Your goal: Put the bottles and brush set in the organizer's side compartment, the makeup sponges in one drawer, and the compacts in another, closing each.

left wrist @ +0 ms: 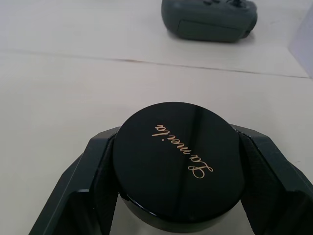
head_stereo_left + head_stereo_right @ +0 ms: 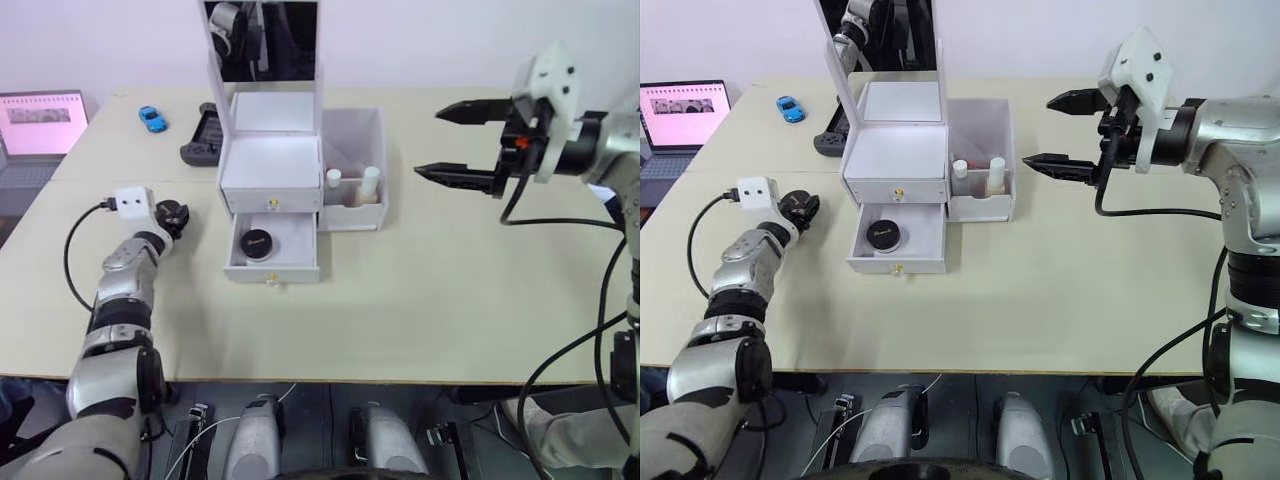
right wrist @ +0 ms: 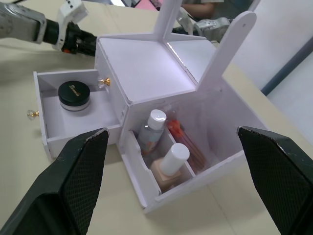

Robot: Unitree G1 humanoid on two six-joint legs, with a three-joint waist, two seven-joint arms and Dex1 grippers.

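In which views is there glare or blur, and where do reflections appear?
Left wrist view: the glossy lid of the compact, clamped in the left gripper, shows a pale sheen, and the controller behind looks soft. Left eye view: the mirror reflects dark shapes. Right wrist view: the right gripper's fingers are large and soft-edged, while the bottles in the side compartment stay sharp.

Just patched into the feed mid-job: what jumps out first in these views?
The organizer stands mid-table with its lower drawer pulled open and one black compact lying inside; two bottles stand in the side compartment. The left gripper is shut on a second compact over the table to the organizer's left. The right gripper hangs wide open in the air to the organizer's right.
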